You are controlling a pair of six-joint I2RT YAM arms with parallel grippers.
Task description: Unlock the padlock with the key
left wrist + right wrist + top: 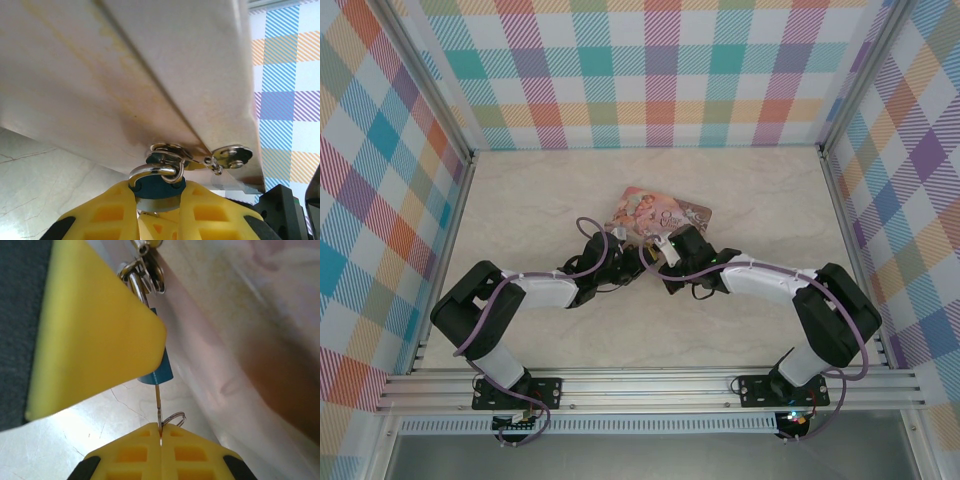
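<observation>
Mid-task, at the key-insertion step. Gripping the padlock (157,186) by its blue body in the left gripper (159,194), yellow fingers (114,211) clenched on either side, right up against the front face of the pink tin (665,213). Pinching the key (158,401) in the right gripper (161,434), jaws pressed fully together on the key's head, with the thin blade edge-on and pointing up at the padlock's underside. Touching or entering the blue body at the tip; cannot tell how deep. Small wire ring (175,412) on the key, just beside the right fingertips. In the top view, both grippers nose to nose at the tin's near edge, low over the table (520,200).

Done, judging from this: padlock steadied, key in hand, lined up with the keyway, probably started in.

Left to do: seating the key fully, turning it, popping the shackle (150,171). No release yet: closed and looped through the tin's hasp (167,151).

Next move: a straight push along the blade, then a twist. Risk of bending the slim key or skating off the keyhole if off-axis. Also a risk of the padlock swivelling on the hasp under the push.
</observation>
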